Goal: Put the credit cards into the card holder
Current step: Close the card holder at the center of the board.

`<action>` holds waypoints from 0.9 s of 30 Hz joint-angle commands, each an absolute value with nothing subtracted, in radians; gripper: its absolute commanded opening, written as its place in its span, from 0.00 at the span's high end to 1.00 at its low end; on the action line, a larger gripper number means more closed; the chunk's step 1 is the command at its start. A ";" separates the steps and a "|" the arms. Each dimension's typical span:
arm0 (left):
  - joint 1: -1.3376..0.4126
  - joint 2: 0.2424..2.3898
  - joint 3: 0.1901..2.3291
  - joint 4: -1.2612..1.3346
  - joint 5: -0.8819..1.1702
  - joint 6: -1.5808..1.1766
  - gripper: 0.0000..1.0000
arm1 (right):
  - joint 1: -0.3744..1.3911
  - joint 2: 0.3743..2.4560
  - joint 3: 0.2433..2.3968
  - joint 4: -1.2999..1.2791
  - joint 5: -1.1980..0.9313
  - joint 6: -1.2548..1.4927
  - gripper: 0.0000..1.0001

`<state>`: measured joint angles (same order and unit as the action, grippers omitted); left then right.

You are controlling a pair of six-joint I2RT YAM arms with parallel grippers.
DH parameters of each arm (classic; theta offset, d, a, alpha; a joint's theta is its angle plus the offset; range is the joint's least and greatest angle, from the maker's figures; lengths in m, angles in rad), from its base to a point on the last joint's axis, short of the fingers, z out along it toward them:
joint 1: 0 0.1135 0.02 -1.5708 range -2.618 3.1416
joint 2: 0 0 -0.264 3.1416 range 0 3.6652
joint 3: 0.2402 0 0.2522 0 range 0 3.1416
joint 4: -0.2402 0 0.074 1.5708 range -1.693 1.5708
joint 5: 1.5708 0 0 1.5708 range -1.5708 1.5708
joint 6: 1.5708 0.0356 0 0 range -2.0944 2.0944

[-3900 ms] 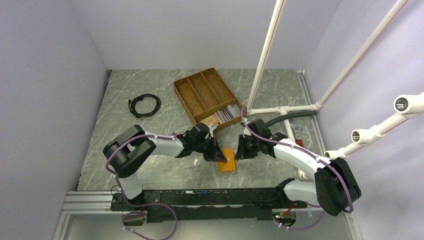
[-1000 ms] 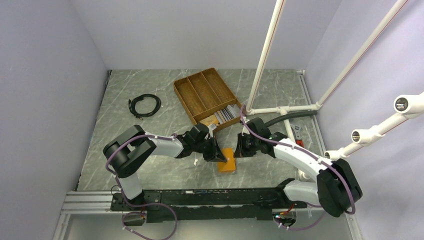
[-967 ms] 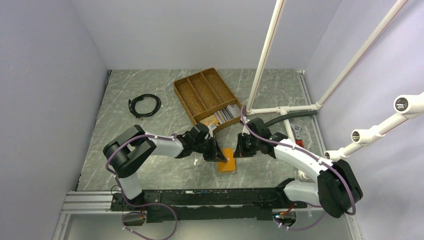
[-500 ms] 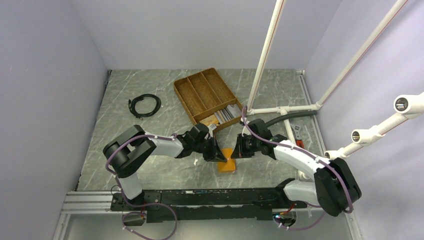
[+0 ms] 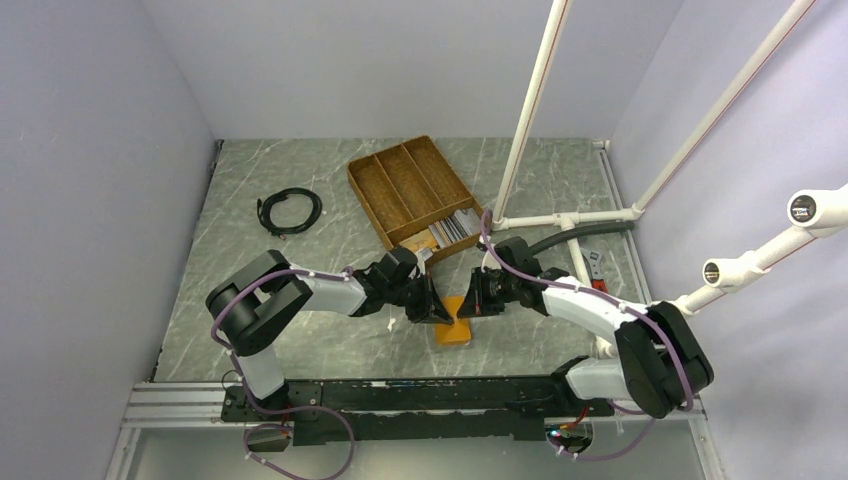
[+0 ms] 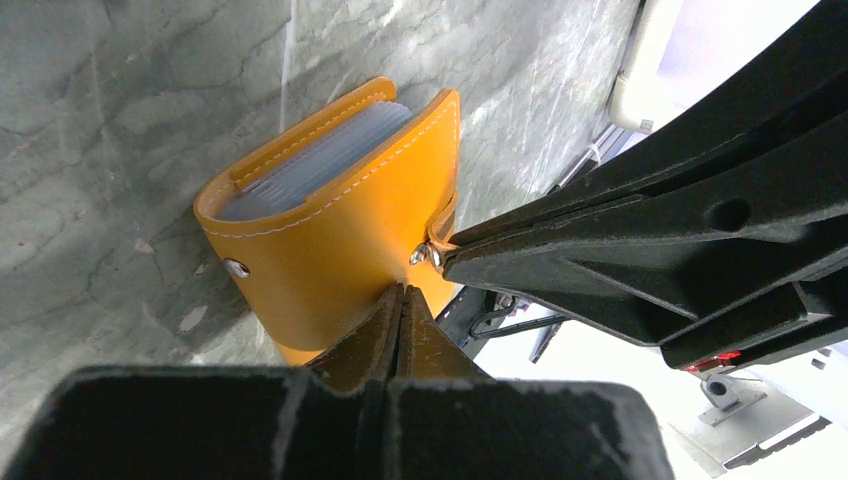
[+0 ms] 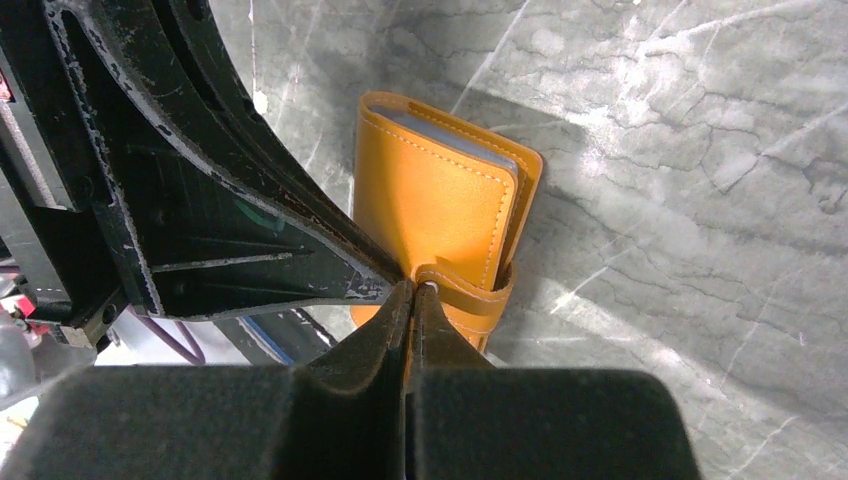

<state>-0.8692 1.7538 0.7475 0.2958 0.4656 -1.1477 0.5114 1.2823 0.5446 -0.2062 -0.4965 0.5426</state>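
Note:
The orange card holder (image 5: 456, 326) lies folded on the marble table between both grippers, with pale card sleeves showing at its open edge (image 6: 310, 165). My left gripper (image 5: 437, 313) is shut, and its tips (image 6: 400, 296) press against the holder's cover (image 6: 330, 240). My right gripper (image 5: 471, 305) is shut on the holder's snap strap (image 7: 470, 290), with its tips (image 7: 412, 290) at the metal snap. The credit cards (image 5: 455, 226), grey and dark, stand in the near compartment of the wicker tray (image 5: 383, 196).
A coiled black cable (image 5: 290, 211) lies at the back left. A white pipe frame (image 5: 560, 217) and a grey hose (image 5: 585, 233) stand to the right of the tray. A metal rail (image 5: 400, 395) runs along the near edge.
My right gripper has edged slightly left toward the left gripper with the strap in it, and the holder's far edge has lifted a little. The left arm has stayed put.

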 commanded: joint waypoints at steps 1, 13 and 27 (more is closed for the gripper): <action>-0.881 1.783 0.713 0.247 0.406 -1.138 1.00 | 0.522 1.308 0.539 -0.110 -0.571 0.554 1.00; -0.881 1.778 0.708 0.253 0.400 -1.141 1.00 | 0.522 1.416 0.609 -0.268 -0.524 0.471 1.00; -0.881 1.710 0.683 0.250 0.387 -1.127 1.00 | 0.522 1.627 0.561 -0.262 -0.358 0.558 1.00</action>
<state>-0.8673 1.7287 0.7078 0.3241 0.4450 -1.1652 0.5026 1.4940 0.6582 -0.2821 -0.6033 0.5556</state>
